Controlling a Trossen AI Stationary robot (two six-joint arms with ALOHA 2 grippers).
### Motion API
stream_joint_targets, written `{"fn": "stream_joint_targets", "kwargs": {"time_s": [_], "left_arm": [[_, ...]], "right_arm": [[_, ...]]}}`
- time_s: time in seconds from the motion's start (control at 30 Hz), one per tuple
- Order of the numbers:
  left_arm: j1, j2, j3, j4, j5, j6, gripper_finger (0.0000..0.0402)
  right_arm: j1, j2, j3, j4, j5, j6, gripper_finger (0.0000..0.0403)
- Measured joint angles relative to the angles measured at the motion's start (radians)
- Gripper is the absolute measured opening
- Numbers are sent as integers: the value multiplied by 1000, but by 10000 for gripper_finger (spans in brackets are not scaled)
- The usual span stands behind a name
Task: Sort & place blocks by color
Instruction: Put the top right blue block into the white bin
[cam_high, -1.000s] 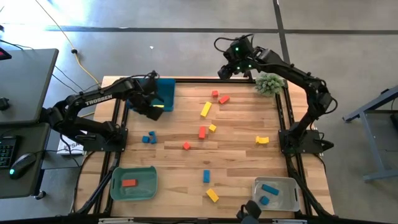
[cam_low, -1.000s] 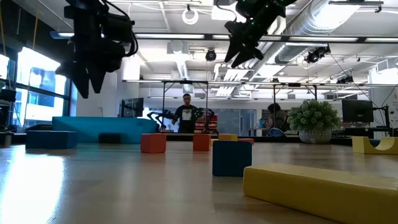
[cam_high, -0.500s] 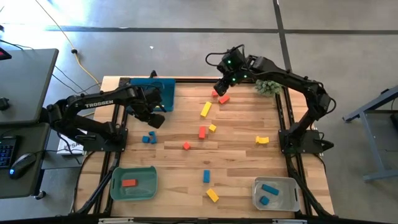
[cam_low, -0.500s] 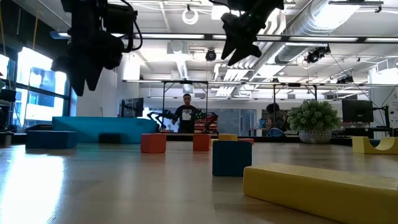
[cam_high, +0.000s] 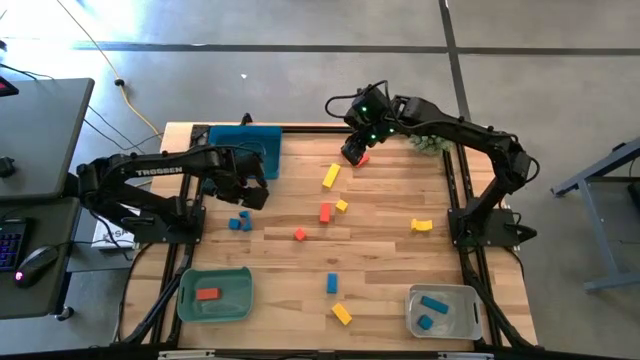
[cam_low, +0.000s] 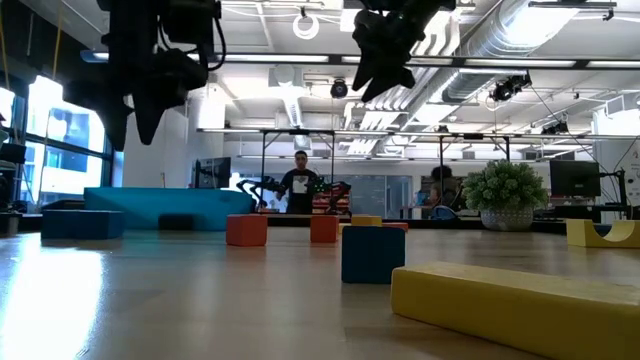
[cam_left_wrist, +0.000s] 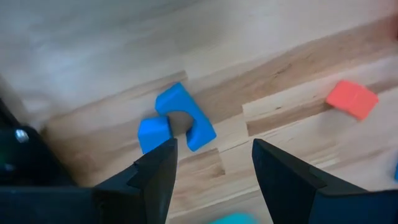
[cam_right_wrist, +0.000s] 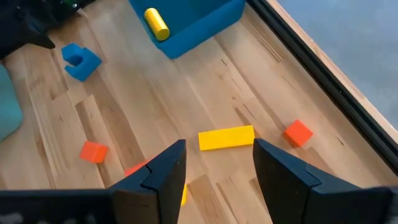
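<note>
**Blocks Spread Over the Table, Both Grippers Held Up With Nothing in Them**

The left gripper (cam_high: 252, 193) is held in the air over the wooden table (cam_high: 390, 250), near the blue tray (cam_high: 262, 150). Its jaws are apart and nothing is held between them. Just beside it, on the table, two blue blocks (cam_high: 240, 221) are seen close together. In the left wrist view these two blue blocks (cam_left_wrist: 177, 118) are seen touching each other, and a red-orange block (cam_left_wrist: 352, 99) is seen well apart from them.

The right gripper (cam_high: 352, 152) is held up over the far side of the table, with a red-orange block (cam_high: 361, 159) just beside it. Its jaws are apart too, and nothing is held. A long yellow block (cam_right_wrist: 226, 137) is seen past its fingers in the right wrist view, and a yellow round block (cam_right_wrist: 156, 23) is seen lying in the blue tray (cam_right_wrist: 205, 22).

More blocks are spread on the table: a yellow bar (cam_high: 331, 176), a red-orange bar (cam_high: 325, 212), a small yellow block (cam_high: 342, 205), a small red-orange cube (cam_high: 299, 235), a yellow block (cam_high: 421, 225) near the right arm's base, a blue bar (cam_high: 332, 283) and a yellow bar (cam_high: 342, 313).

A red-orange block (cam_high: 208, 294) is found in the green tray (cam_high: 189, 308). Two blue blocks (cam_high: 431, 308) are found in the grey tray (cam_high: 470, 320).
</note>
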Motion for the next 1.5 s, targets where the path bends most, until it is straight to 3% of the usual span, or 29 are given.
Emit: {"fn": "stream_joint_targets", "kwargs": {"time_s": [0.37,0.57,1.5], "left_arm": [[-176,0,0,2,-157,-396,197],[-234,24,-1,2,-210,-512,197],[-260,375,0,87,-128,-602,197]], "right_arm": [[-1,0,0,-14,0,-83,174],[-1,0,0,-15,0,-91,174],[-1,0,-1,-42,-1,-170,174]]}}
